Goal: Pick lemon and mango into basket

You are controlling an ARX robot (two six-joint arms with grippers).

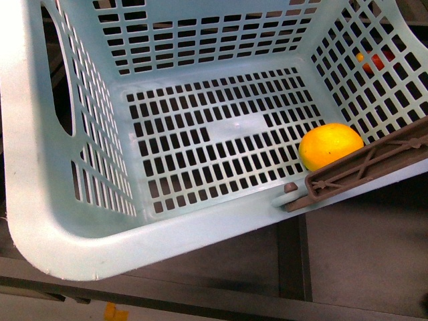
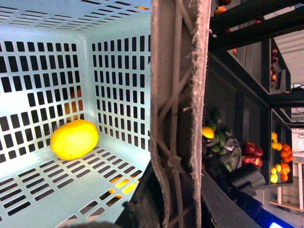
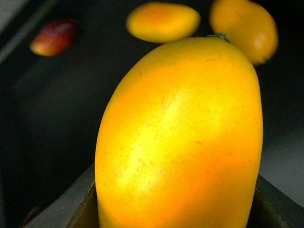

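The pale mint-green basket (image 1: pixel 40 200) fills the front view, tilted toward me. A bright yellow lemon (image 1: pixel 330 146) lies on its slotted floor by the right wall, next to the brown ribbed handle (image 1: pixel 374 167). In the left wrist view the lemon (image 2: pixel 74 138) rests in a corner of the basket (image 2: pixel 118 71), and my left gripper (image 2: pixel 166 209) is shut on the brown handle (image 2: pixel 178 95). The right wrist view is filled by the yellow-orange mango (image 3: pixel 180 137), with my right gripper (image 3: pixel 175 209) shut on it; its fingers (image 3: pixel 66 204) show only at the edges.
Two more yellow-orange fruits (image 3: pixel 164 21) (image 3: pixel 244 28) and a red one (image 3: pixel 54 37) lie on a dark surface behind the mango. Dark shelves with piled fruit (image 2: pixel 280 161) stand beside the basket. A grey floor (image 1: pixel 361 254) shows under the basket.
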